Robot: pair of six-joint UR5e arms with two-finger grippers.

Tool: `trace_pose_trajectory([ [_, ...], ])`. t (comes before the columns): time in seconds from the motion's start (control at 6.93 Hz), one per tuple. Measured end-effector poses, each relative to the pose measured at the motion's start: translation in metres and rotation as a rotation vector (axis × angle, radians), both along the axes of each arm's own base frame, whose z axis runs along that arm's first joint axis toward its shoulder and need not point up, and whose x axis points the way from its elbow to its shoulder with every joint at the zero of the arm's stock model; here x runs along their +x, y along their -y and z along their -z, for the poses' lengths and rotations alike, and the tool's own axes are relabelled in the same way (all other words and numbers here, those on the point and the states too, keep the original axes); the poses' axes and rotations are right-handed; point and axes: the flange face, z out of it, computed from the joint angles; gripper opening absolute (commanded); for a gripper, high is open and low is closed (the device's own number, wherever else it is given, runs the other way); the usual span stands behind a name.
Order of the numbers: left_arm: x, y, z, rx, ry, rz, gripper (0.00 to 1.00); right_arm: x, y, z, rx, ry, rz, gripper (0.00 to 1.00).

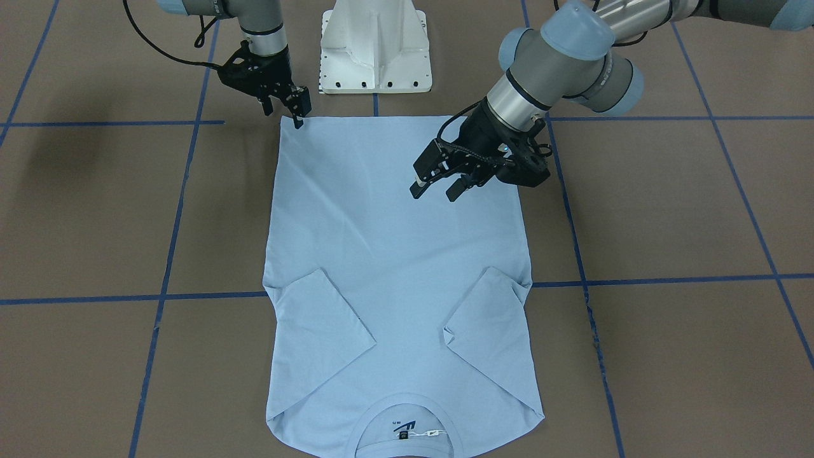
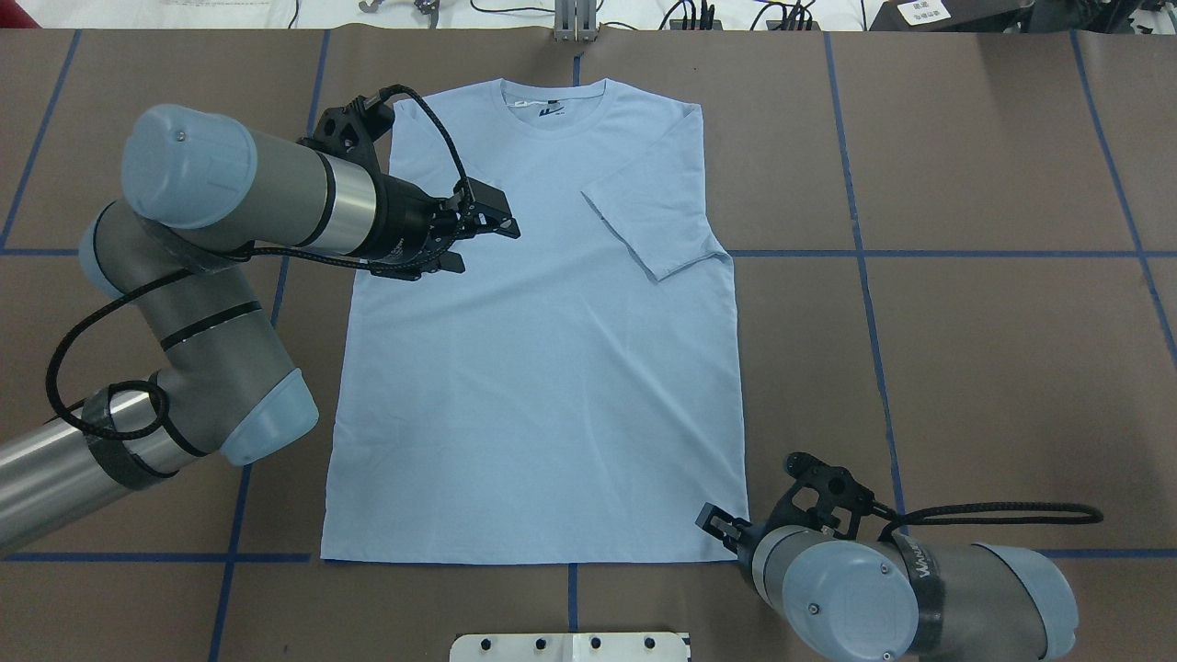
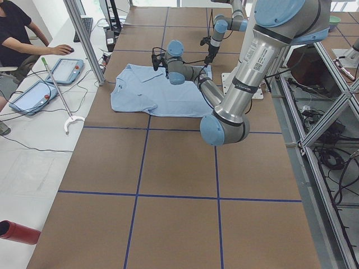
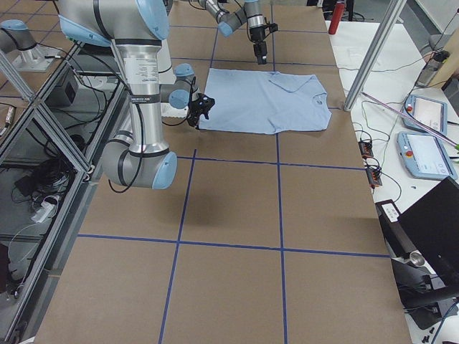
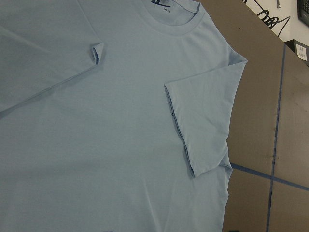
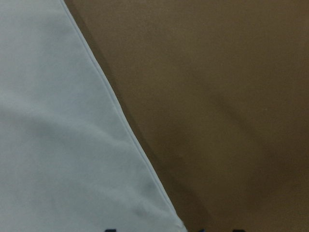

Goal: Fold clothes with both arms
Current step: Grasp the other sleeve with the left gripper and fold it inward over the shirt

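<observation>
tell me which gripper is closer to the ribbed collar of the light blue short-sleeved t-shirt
Left. The left gripper hangs above the shirt's body, partway toward the collar; the right gripper sits at the hem corner, at the opposite end from it.

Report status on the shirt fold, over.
Left claw open, over T-shirt. Right claw open at hem corner. T-shirt flat, both sleeves folded in. Nothing seen in the way.
</observation>
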Motion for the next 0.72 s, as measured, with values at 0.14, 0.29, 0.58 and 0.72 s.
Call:
trace_pose_trajectory([
  [0.14, -0.001, 0.001, -0.004, -0.005, 0.007, 0.002, 0.84, -0.003, -0.007, -0.004, 0.005, -0.008, 0.006, 0.52],
  [0.29, -0.003, 0.001, -0.01, -0.012, 0.016, 0.005, 0.84, -0.006, -0.01, -0.006, 0.008, -0.012, 0.009, 0.13],
  [0.58, -0.005, 0.001, -0.016, -0.018, 0.024, 0.007, 0.84, -0.006, -0.012, -0.005, 0.006, -0.01, 0.007, 0.0],
  [0.72, -0.006, 0.001, -0.017, -0.019, 0.024, 0.008, 0.84, -0.006, -0.012, -0.004, 0.004, -0.007, 0.007, 0.0],
])
